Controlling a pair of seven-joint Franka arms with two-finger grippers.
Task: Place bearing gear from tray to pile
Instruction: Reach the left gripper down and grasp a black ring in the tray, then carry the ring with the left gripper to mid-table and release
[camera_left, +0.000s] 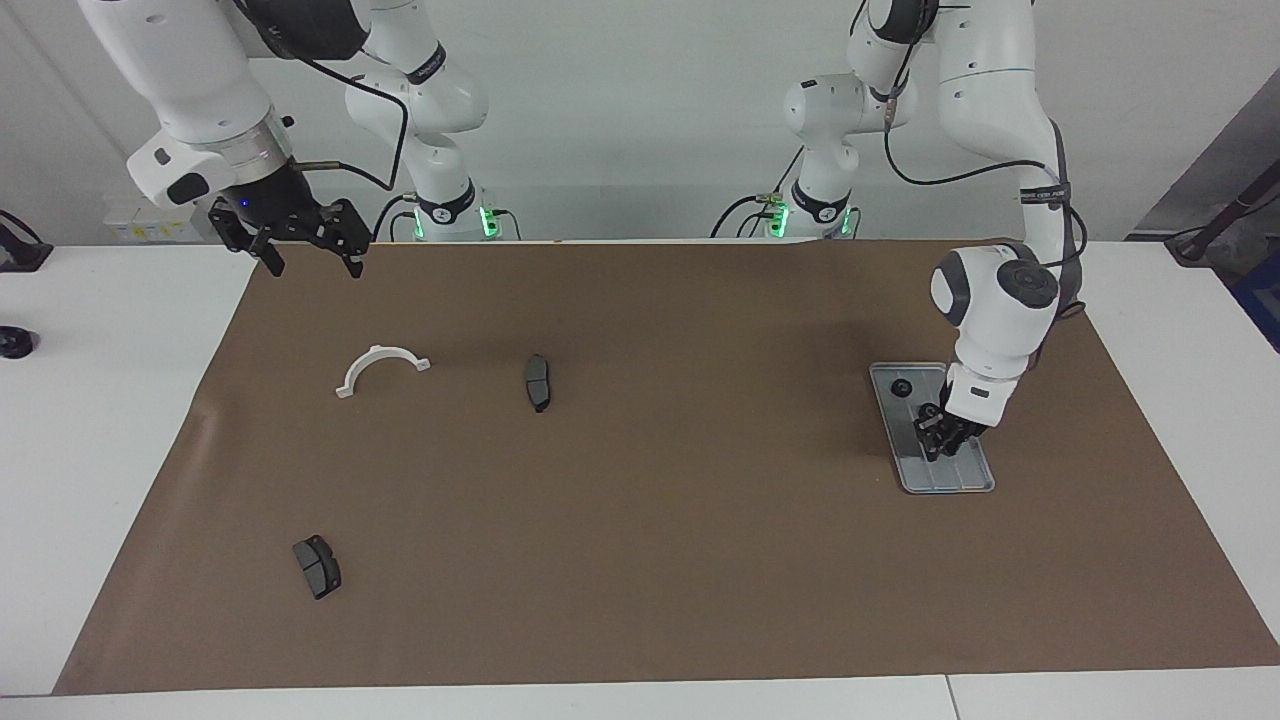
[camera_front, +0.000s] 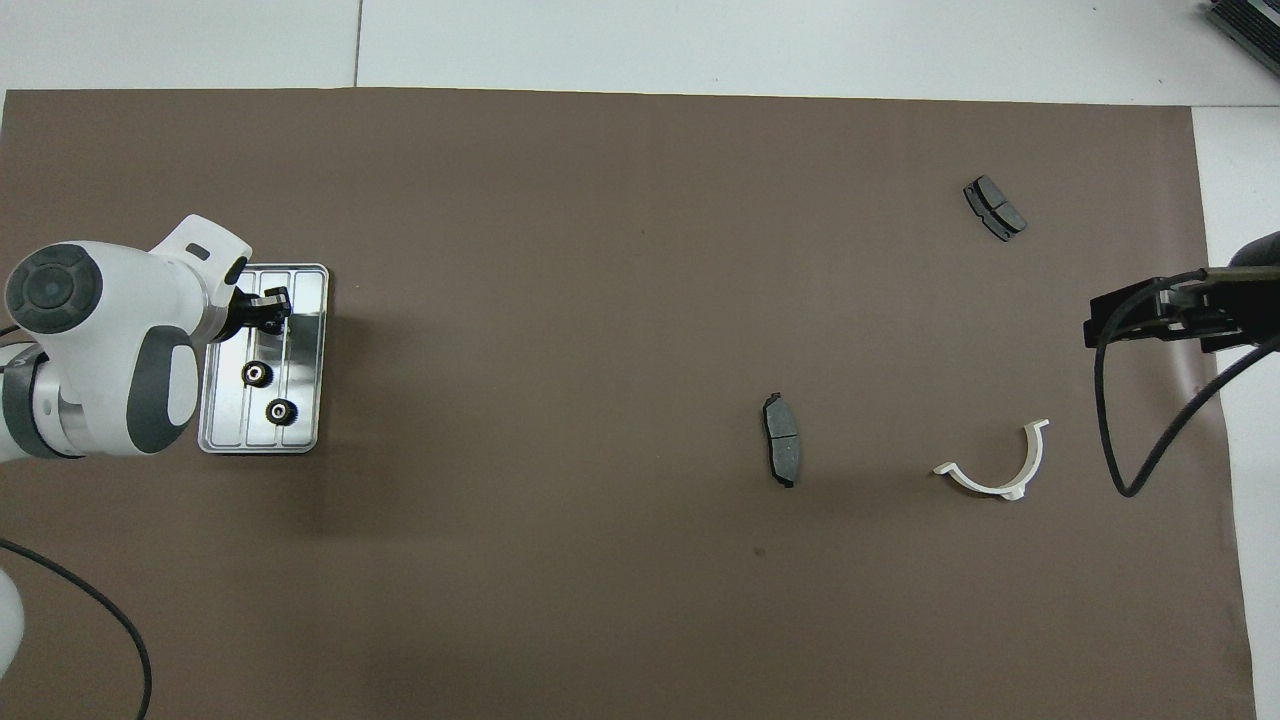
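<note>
Clock bearings are read in the overhead view, with 12 o'clock pointing away from the robots.

**Left gripper.** The left gripper (camera_left: 938, 440) is down inside the flat rectangular silver-grey metal tray (camera_front: 312, 345). It sits at the 12 o'clock end of the tray. Its fingers (camera_front: 283, 299) are drawn in to a narrow gap and close on a small dark bearing gear (camera_front: 271, 323). Little of this gear shows beneath them.

**Right gripper.** The right gripper (camera_left: 305, 262) waits in the air over the 3 o'clock edge of the brown paper mat (camera_left: 650, 550). Its fingers (camera_left: 274, 265) stand wide apart and hold nothing.

**Tray contents.**
- The tray lies on the mat at 9 o'clock, on the white counter (camera_left: 100, 450).
- Besides the gripped gear, two more small black toothed gears lie in the tray.
- One of them (camera_front: 257, 373) is near the middle of the tray.
- The other (camera_front: 280, 410) is at 5 o'clock from it, toward the 6 o'clock end.
- The two gears are apart from each other and clear of the fingers.

**Pile parts.**
- These lie loose on the mat, well apart from the tray.
- A white semicircular plastic bracket with end tabs (camera_front: 1000, 480) is at 4 o'clock on the mat.
- A dark grey brake pad (camera_front: 782, 440) lies at 9 o'clock from the bracket.
- A second dark grey brake pad (camera_front: 994, 207) lies at 2 o'clock on the mat.
</note>
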